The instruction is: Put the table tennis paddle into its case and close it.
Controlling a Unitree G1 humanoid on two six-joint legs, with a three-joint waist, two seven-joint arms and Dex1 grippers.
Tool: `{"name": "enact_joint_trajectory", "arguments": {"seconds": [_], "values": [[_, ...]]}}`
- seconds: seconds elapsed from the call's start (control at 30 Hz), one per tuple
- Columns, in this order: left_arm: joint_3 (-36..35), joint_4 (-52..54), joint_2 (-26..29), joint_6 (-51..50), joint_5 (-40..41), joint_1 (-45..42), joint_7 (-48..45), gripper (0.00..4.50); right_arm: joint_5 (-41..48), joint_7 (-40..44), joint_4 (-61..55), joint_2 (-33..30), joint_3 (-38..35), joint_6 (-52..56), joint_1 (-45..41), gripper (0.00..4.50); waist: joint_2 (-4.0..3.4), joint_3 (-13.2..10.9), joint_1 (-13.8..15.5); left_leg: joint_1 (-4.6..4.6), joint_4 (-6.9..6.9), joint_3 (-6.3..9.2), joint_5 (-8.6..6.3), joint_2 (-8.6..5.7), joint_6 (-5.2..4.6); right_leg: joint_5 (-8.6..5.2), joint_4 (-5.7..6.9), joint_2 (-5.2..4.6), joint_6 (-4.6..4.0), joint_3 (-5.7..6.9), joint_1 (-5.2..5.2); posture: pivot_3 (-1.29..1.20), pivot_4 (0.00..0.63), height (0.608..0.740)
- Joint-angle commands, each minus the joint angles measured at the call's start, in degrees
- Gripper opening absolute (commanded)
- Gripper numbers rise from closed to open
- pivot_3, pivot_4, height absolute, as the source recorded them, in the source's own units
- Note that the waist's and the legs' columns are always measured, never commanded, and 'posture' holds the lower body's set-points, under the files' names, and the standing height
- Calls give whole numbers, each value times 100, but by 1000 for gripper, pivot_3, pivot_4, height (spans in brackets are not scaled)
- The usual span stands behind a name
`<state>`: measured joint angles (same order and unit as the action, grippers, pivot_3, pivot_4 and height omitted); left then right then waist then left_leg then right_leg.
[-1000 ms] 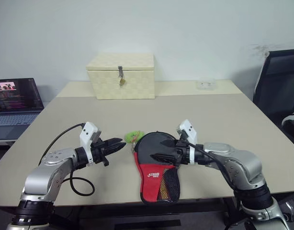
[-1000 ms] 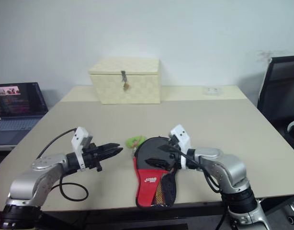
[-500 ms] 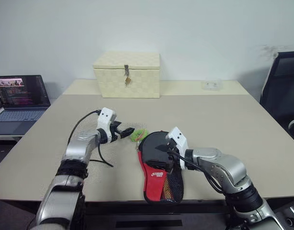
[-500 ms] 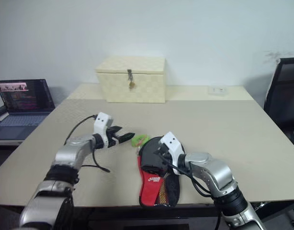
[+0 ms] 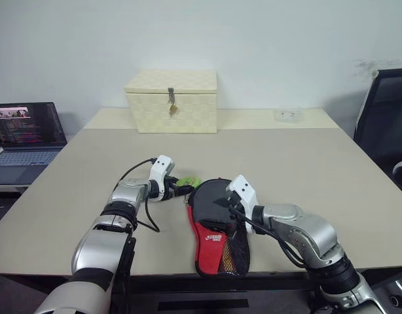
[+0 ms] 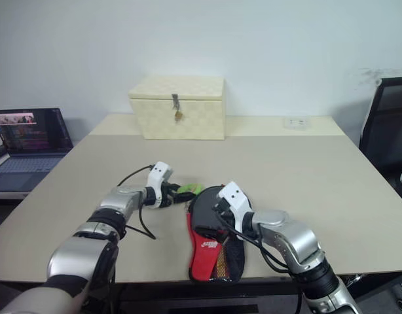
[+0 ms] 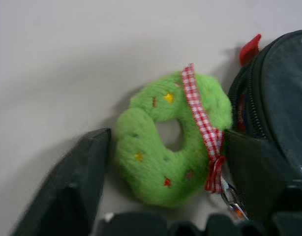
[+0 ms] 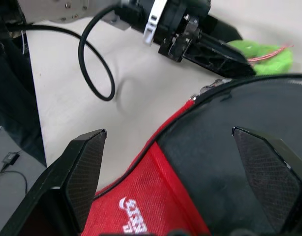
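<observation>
Left gripper [image 7: 166, 162] low over the matte beige counter [image 5: 299, 163], its two black fingers [image 7: 75, 189] apart and flanking a fluffy green ring-shaped pull tab [image 7: 166, 147]. Plush pile dotted with small red and yellow specks, crossed by a red-and-white gingham ribbon [image 7: 202, 123] and joined to a small metal clasp beside the zip. One finger just beside the tab's outer edge; contact hard to tell.

Right gripper [image 8: 180, 162] spread wide above the case [image 5: 217, 229], one ribbed black finger [image 8: 75, 172] over the counter off its edge, the other over its rounded head. Soft paddle-shaped case flat on the counter: smooth black fabric head with a zip running round the rim, woven red panel with white logo, mesh pocket at the near end. Table tennis paddle not discernible.

Beyond both grippers, well apart, a cream woven box [image 5: 172, 101] with a metal latch. Off to the left gripper's outer side, an open laptop [image 5: 24, 131].
</observation>
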<state>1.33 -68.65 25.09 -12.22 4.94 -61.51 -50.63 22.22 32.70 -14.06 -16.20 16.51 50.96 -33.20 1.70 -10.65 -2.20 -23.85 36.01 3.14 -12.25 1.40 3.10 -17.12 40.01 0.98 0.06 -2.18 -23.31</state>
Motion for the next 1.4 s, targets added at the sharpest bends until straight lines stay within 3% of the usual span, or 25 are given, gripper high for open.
{"name": "enact_joint_trajectory", "arguments": {"seconds": [0.03,0.27,0.3,0.6,1.0,1.4], "values": [[-69,-65,-50,52,-76,-33,-51,2426,-394,-276,526,232,-20,-579,-204,4500,1,0,1,1,0,-1,0,-1,0,0,0,0,0,0,0,0,150,740],[-160,-26,-44,43,-120,30,-59,175,-1132,-319,1754,359,356,-1042,-302,4500,2,2,2,2,2,-2,0,1,0,5,4,0,-9,0,0,0,150,740],[-173,-19,-36,47,-133,34,-22,9,-1161,-245,1769,329,404,-1011,-263,4500,2,2,1,6,3,-3,0,2,0,5,6,0,-9,0,1,0,150,740],[-141,-275,-111,575,-498,-329,1033,9,-1451,-28,1829,297,660,-922,-49,4500,7,9,-11,17,8,-1,1,3,1,3,17,-1,-5,-1,9,0,150,740],[-27,-794,-864,1133,-1144,-1188,1927,9,-1658,162,1702,253,866,-749,199,4500,22,18,-9,17,9,-3,1,-4,1,2,21,0,1,0,11,0,150,740],[838,-959,-1466,1952,-2372,-1655,2221,9,-1701,151,730,0,1109,-218,889,4500,23,21,20,15,5,-4,1,-17,1,1,13,-1,2,-1,11,0,150,740]]}}
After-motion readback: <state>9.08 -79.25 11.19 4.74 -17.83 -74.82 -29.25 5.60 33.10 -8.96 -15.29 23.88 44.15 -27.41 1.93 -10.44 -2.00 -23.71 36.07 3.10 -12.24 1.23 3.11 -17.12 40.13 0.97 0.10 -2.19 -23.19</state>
